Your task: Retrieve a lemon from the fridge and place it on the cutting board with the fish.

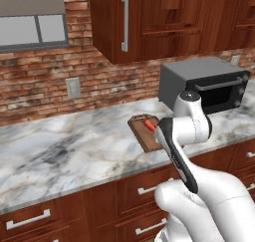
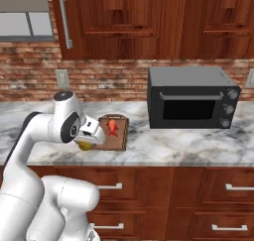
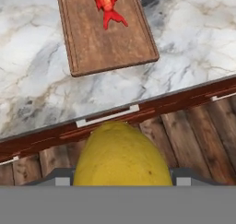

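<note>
Clearly the gripper (image 2: pixel 85 145) is closed around the lemon (image 3: pixel 121 155), holding it just off the front edge of the marble counter (image 1: pixel 60 151), near the cutting board (image 3: pixel 103 38). On the board's far half lies the fish (image 3: pixel 105 2), left of the black microwave (image 2: pixel 191 97)

We see a table (image 3: pixel 193 38) of glossy grey-veined marble, a cutting board (image 3: pixel 106 43) of matt grained wood, a lemon (image 3: pixel 120 156) with finely pitted skin, and a smooth, dark metal-looking microwave (image 2: pixel 191 98).
</note>
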